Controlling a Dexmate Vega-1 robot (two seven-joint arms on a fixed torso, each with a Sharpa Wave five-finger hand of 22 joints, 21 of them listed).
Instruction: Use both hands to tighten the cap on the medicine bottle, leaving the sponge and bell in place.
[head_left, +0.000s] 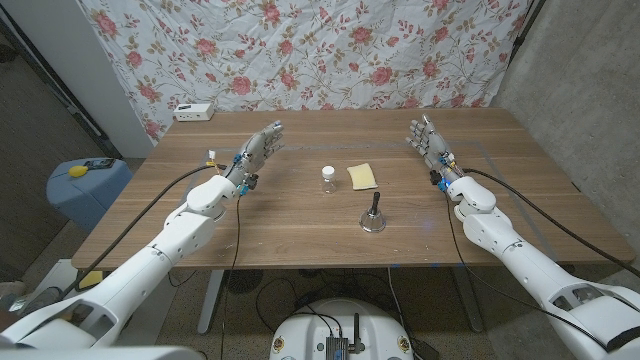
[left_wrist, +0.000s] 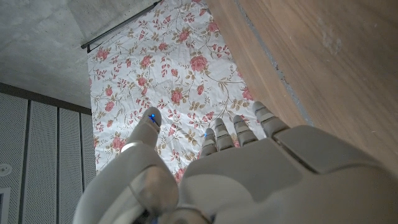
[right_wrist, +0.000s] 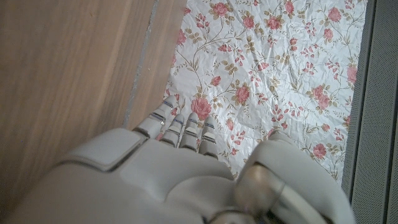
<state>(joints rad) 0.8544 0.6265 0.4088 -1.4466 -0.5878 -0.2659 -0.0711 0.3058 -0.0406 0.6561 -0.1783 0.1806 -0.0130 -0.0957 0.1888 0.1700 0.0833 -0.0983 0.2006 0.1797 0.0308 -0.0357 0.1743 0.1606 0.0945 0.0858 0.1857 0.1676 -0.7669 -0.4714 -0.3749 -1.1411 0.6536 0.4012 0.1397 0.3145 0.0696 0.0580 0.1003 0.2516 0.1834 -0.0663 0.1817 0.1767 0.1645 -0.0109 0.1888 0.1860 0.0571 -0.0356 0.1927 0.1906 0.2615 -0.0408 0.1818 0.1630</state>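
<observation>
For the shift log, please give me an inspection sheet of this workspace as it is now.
Surface: wooden table, bare wood, no spills seen.
Job's things: medicine bottle upright mid-table; sponge just to its right; bell nearer the robot.
Clutter: white box at far left corner.
Hands: left hand and right hand both open, holding nothing.
Cables: black, along both arms.
Surroundings: floral cloth; blue stool.

A makeshift test room. A creased floral sheet (head_left: 330, 50) hangs behind the wooden table (head_left: 300, 225). Bare concrete wall (head_left: 590, 90) on the right.
</observation>
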